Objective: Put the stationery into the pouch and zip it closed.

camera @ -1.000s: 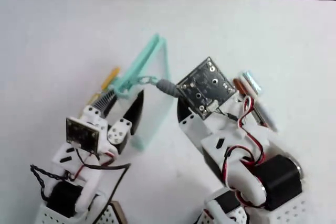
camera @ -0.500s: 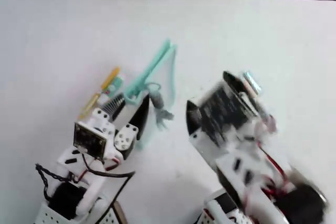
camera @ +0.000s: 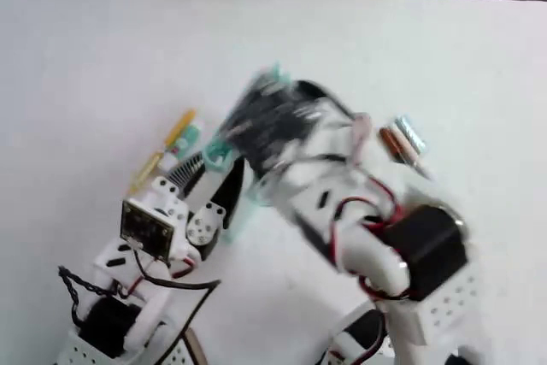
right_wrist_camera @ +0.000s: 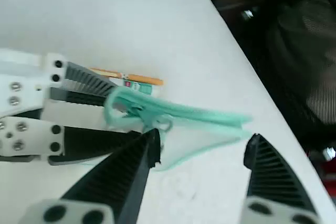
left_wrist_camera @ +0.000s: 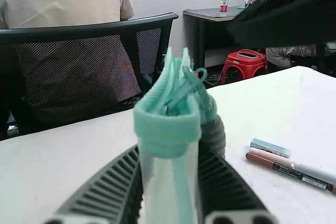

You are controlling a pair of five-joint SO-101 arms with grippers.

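Note:
A teal and clear pouch stands on edge on the white table, partly under my right arm. My left gripper is shut on its near end; in the left wrist view the pouch rises between that gripper's fingers, zipper pull hanging by its top. My right gripper hovers open just above the pouch, touching nothing. A yellow pen and another lie left of the pouch. A brown pen and a small blue item lie to the right.
The brown pen and blue item rest on the table to the right of the pouch. A chair with a person seated in it stands past the table's far edge. The strip along the table's far edge is bare.
My right gripper let go of the zipper pull, drew back to the right, then swung left over the pouch. The pouch shifted slightly and my left arm moved little.

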